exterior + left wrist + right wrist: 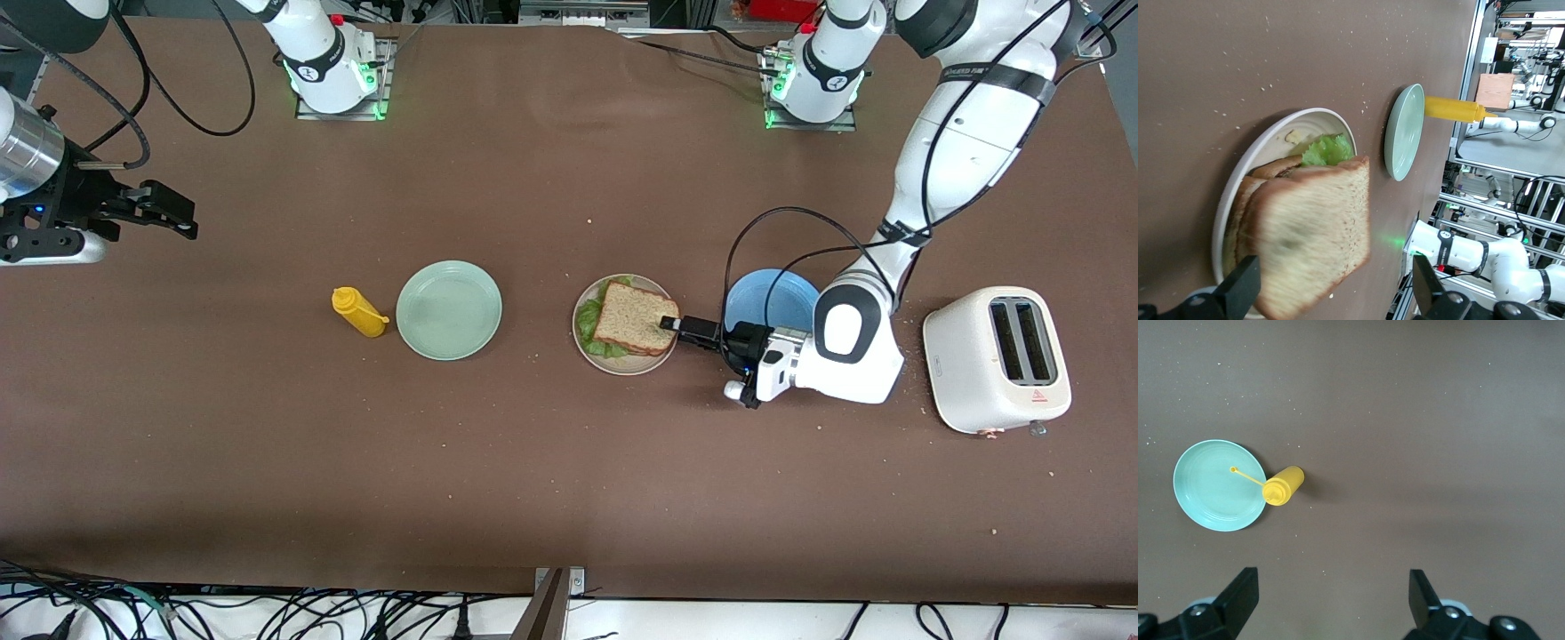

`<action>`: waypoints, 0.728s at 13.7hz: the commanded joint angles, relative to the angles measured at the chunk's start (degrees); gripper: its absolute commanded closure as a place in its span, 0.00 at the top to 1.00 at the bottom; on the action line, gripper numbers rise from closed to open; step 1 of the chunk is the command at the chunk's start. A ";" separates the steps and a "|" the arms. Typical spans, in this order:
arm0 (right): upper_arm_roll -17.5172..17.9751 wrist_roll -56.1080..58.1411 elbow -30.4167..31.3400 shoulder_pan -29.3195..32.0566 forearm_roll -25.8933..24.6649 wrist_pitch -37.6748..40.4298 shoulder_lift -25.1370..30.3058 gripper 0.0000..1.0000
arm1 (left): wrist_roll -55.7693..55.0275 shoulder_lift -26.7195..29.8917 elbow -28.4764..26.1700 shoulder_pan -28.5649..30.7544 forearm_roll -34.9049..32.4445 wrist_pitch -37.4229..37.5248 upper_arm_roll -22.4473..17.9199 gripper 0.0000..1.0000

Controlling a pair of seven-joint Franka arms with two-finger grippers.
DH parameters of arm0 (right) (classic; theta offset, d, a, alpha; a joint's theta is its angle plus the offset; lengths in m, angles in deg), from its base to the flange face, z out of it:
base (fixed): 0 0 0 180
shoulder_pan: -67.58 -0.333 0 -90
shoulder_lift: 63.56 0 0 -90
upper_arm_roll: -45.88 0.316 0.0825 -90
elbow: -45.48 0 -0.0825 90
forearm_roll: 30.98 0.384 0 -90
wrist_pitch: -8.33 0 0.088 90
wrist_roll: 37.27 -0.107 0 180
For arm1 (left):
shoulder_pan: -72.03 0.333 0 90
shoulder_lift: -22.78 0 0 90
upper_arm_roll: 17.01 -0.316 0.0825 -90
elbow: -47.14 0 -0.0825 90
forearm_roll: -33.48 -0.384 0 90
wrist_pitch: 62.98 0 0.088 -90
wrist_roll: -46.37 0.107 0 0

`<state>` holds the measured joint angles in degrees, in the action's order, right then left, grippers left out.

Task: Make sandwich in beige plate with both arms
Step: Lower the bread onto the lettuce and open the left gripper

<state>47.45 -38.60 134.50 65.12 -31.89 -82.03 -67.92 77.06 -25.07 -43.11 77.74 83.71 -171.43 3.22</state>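
Observation:
The beige plate lies mid-table and holds the sandwich. Its top bread slice lies on a green lettuce leaf, with a second slice showing underneath. My left gripper is low at the plate's rim on the side toward the left arm's end of the table. It is open, its fingers wide on either side of the top slice's corner and clear of it. The lettuce and the plate's rim also show in the left wrist view. My right gripper waits open, high over the right arm's end of the table.
A mint-green plate and a yellow mustard bottle lie toward the right arm's end. A blue plate sits under the left arm's wrist. A white toaster stands at the left arm's end. Crumbs dot the brown table.

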 commanded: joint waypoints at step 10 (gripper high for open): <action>-2.36 0.01 -1.48 0.62 6.62 -1.22 -1.00 1.00 | -3.07 9.17 -0.64 2.11 -17.59 4.11 -0.19 1.00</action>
<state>44.90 -38.62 134.50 65.48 -26.32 -83.42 -68.33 76.44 -19.15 -43.09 79.03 70.52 -169.75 3.21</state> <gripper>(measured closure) 0.000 0.000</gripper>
